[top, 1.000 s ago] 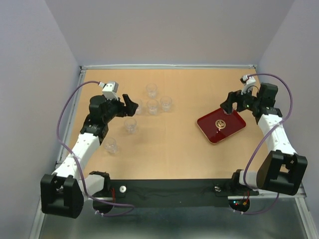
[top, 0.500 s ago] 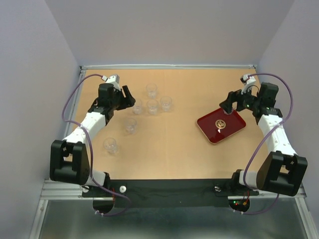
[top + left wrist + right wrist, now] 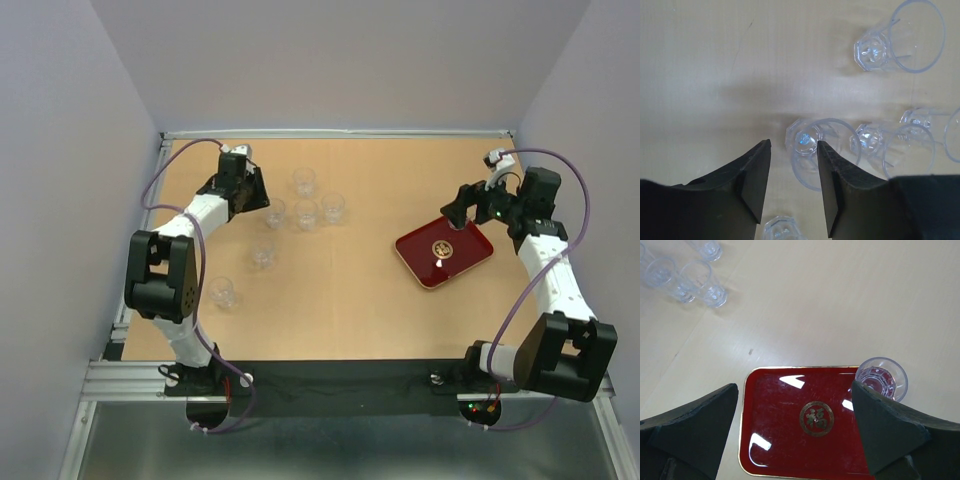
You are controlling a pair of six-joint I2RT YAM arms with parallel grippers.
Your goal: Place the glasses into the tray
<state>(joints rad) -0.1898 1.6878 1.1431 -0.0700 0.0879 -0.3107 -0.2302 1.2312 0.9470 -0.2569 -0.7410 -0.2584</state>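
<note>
Left hand [image 3: 792, 145] moves farther back, fingers narrower than before, half-spread, glass [image 3: 802, 139] base between tips. Right hand [image 3: 794, 386] unmoved, spread wide above red tray [image 3: 765, 430].

Plenty of room in the middle of the top view: bare tabletop [image 3: 370, 300] between the glasses and the dark red tray [image 3: 465, 255]. Upper left is the cramped bit. The row of three glasses [image 3: 306, 213] stands almost rim to rim, and in the left wrist view the left gripper [image 3: 793, 147] straddles one glass [image 3: 807, 162] with a neighbour glass [image 3: 890, 145] crowding its right-hand finger. The tray floor is mostly bare, with a lone glass [image 3: 881, 379] at its upper right corner, right by the wide-spread right gripper [image 3: 794, 387].
</note>
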